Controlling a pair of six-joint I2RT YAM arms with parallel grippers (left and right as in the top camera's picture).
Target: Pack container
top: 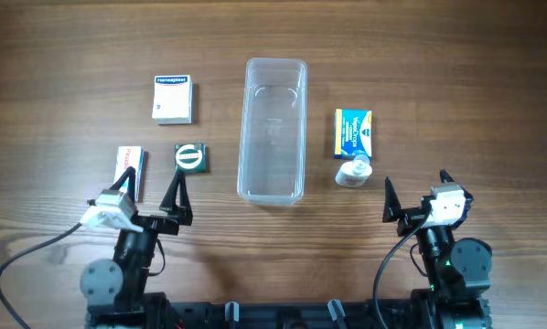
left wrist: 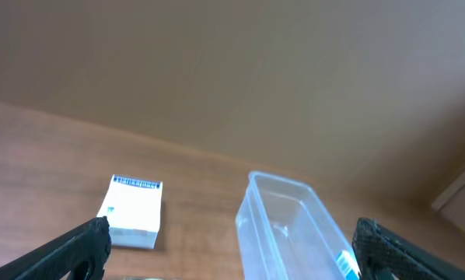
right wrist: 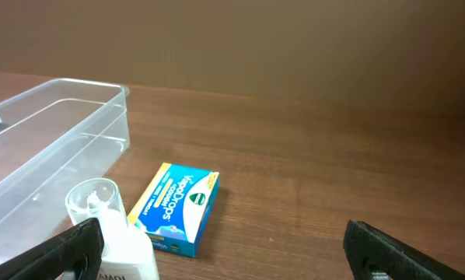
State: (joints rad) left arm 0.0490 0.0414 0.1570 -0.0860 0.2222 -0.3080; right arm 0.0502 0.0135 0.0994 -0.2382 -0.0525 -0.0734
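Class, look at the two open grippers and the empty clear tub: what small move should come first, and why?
Probably lower the right gripper toward the small white plastic bottle with a clear cap. Its jaws stand open and empty, the bottle lies closest to it, and the clear rectangular plastic tub beside the bottle holds nothing yet.

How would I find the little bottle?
Find the long clear container in the middle of the table. On the robot's right of it lies a blue-and-yellow box, and the bottle lies by that box's near end. Unlike the flat boxes, it is round and white with a clear cap.
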